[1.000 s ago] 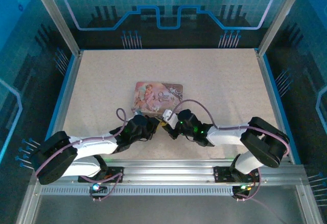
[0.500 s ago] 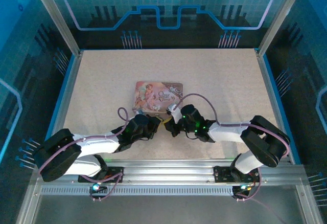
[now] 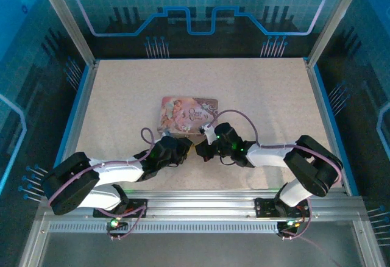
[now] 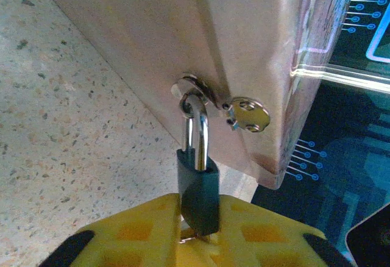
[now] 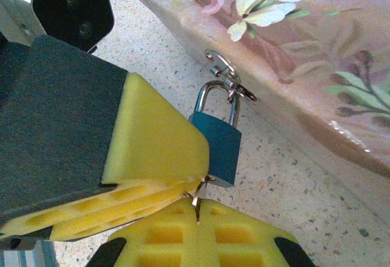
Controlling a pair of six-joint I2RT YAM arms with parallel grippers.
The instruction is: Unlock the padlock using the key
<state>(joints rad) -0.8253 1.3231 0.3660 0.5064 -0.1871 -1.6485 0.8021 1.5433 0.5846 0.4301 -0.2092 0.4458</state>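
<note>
Judging step: key apparently seated, turn due | padlock [image 5: 216,148] hangs from pink tin [image 5: 292,53] hasp | right jaws pinched on key [image 5: 197,199] under its body | left jaws narrow around body, grip unclear | next: twist key gently, body steadied.

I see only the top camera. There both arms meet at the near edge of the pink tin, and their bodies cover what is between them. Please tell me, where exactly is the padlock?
Observer: The small padlock with a dark teal body and a silver shackle hangs from a metal hasp on the side wall of the pink illustrated tin box.
Operator: And the key, where is it?
Observer: The right gripper has its jaws shut on the thin metal key, directly under the padlock's body.
Operator: Is the shackle open already?
Observer: Not yet, it seems: both its legs sit in the body.
</note>
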